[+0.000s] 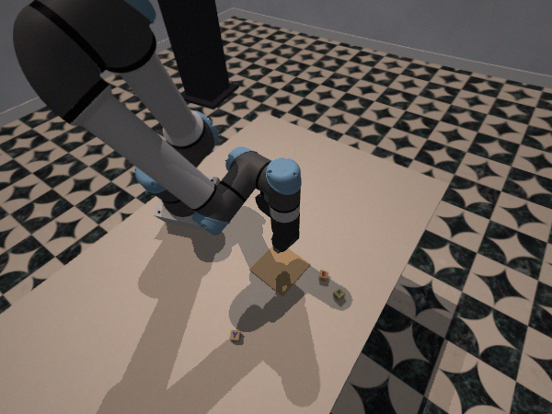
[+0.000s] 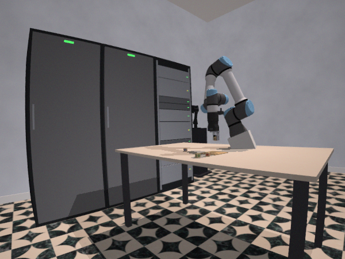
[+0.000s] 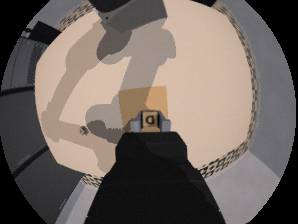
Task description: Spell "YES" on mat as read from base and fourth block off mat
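Holding the odd block [image 2: 215,137] [image 3: 150,119], apparently a D and so no part of "YES", aloft near the mat [image 1: 271,267] [image 2: 219,153] [image 3: 157,96]. Gripped by both fingers of the gripper [image 1: 277,249] [image 2: 215,138] [image 3: 150,124], part-way open at block width, with the letter facing up between them. Beyond, flat on the table [image 1: 391,198] [image 2: 273,161] [image 3: 215,75] and off the mat: the Y block [image 1: 235,335] [image 2: 185,149] [image 3: 83,130], well apart from the others; the red-lettered block [image 1: 324,275] [image 2: 207,154] and the green-lettered block [image 1: 339,293] [image 2: 198,155], near each other beside the mat, with letters too small for sure reading. Likely in hand: disposal of the spare, with no word block yet on the mat. Called for next: moving sideways well past the mat's edge, lowering to the table, releasing there without nudging mat or neighbours. Then, probably, fetching Y, E and S in turn, with each letter turned upright as seen from the base.
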Controlling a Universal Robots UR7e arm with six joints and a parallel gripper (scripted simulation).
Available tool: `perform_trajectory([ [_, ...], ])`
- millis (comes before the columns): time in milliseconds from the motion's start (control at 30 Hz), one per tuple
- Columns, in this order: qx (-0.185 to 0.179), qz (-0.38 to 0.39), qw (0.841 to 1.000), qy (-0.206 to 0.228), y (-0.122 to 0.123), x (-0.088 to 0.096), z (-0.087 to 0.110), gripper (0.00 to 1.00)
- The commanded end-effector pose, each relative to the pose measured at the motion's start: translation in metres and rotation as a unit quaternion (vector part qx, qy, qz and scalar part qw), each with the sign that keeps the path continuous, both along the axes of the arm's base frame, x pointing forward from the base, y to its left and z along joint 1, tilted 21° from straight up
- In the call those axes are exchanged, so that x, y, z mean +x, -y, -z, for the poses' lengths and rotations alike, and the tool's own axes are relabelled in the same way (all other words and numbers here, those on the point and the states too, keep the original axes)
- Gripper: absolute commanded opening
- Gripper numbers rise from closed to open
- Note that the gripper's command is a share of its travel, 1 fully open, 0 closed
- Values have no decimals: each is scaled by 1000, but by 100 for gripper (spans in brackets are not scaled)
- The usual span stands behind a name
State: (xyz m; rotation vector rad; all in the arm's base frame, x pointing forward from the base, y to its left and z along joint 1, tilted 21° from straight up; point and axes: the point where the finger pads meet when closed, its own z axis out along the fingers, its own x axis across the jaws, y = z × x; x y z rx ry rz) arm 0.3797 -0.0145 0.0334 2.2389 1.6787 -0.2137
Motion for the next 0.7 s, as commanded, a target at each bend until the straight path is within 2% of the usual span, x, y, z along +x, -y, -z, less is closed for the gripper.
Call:
perform_trajectory([
  [0,6,65,998,25,-1,-1,3,49],
  [333,15,168,984,63,-1,0,7,49],
  [400,15,168,984,63,-1,0,7,49],
  [667,23,262,960,98,-1,1,10,49],
])
